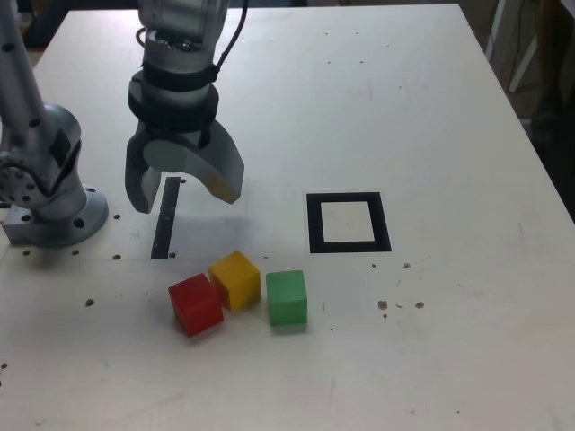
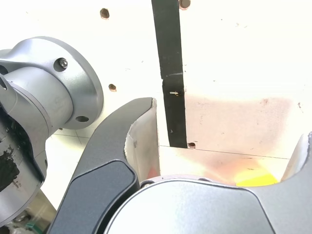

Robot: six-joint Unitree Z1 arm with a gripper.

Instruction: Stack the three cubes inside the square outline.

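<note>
The gripper (image 1: pixel 184 193) hangs with jaws spread above the black strip (image 1: pixel 165 220); it should drop squarely over one cube (say the yellow cube (image 1: pixel 235 279)), clear of the red cube (image 1: pixel 196 303).

three cubes sit on the table: one red cube (image 1: pixel 196 304), one yellow cube (image 1: pixel 234 279), one green cube (image 1: pixel 287 297). one square outline (image 1: pixel 349 223). one black strip (image 1: pixel 165 218). one gripper (image 1: pixel 184 196).
</note>
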